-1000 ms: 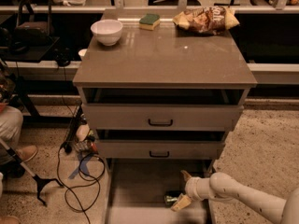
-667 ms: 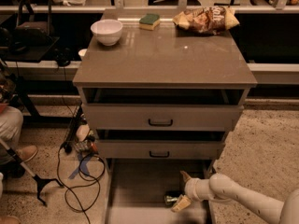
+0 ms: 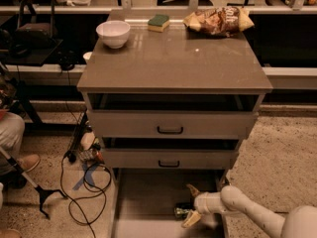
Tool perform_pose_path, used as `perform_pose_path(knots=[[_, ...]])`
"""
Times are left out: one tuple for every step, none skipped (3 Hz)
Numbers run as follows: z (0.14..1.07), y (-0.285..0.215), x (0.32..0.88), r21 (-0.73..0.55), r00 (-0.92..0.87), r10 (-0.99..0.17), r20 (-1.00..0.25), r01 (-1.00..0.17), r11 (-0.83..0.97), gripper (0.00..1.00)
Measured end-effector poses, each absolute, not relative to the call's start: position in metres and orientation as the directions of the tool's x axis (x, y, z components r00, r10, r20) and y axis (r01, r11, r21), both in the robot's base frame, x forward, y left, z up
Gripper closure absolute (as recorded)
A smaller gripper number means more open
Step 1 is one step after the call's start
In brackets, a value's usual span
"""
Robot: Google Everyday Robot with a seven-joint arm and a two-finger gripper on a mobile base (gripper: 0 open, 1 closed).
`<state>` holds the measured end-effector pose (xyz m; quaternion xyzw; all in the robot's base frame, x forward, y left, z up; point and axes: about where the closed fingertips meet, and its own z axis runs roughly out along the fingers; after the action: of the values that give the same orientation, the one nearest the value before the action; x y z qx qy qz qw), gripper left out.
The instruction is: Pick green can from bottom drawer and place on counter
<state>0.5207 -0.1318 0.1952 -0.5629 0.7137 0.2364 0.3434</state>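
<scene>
Gripper [image 3: 191, 205] hung low inside the bottom drawer [image 3: 143, 192], its fingers spread apart just beside the green can [image 3: 181, 211], which sat in the drawer towards its right rail. Up on the counter [image 3: 173, 63] were a white bowl [image 3: 113, 32], a sponge [image 3: 158, 22] and a chip bag [image 3: 218, 20].

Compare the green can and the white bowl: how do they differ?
The green can sits in the bottom drawer; the white bowl stands on the counter. The can is dark green and smaller; the bowl is white and wider. The gripper is open beside the can, down in the drawer; nothing touches the bowl.
</scene>
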Motion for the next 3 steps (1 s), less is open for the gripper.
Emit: perform_pose_path(knots=[[0.172, -0.127, 0.521, -0.044, -0.105, -0.653, -0.750, -0.977, 0.208, 0.00], [0.154, -0.120, 0.521, -0.049, -0.083, -0.683, -0.726, -0.984, 0.172, 0.18], [0.138, -0.117, 0.522, -0.060, -0.067, -0.711, -0.700, -0.987, 0.151, 0.41]])
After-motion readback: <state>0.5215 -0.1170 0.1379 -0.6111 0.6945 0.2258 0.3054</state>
